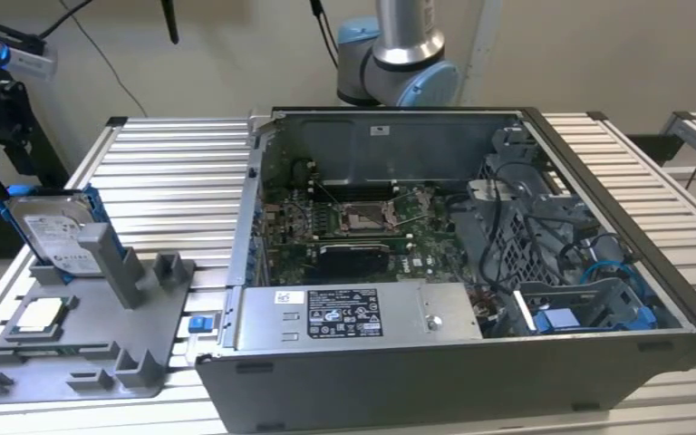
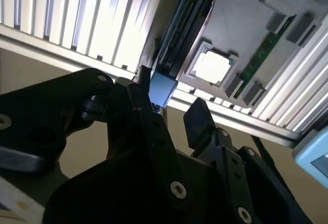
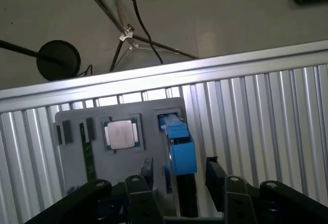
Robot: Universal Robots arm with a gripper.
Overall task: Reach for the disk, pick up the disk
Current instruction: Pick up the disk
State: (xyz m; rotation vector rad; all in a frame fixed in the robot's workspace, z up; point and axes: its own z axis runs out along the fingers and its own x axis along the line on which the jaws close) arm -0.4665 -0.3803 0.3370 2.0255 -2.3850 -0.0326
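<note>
While the disk (image 3: 181, 151) stands on edge, the wide-spread hand (image 3: 179, 163) brackets its end.

We see the disk (image 1: 55, 231) as silver with a white printed label, edged in bright blue. In the exterior view it sits at nine o'clock from the dark grey computer case (image 1: 445, 390). The stand (image 1: 106, 349) is plain grey and its chip (image 1: 40, 314) is pale. The table (image 1: 167, 172) shows ribbed silver stripes. The gripper (image 3: 180, 166) is black.
</note>
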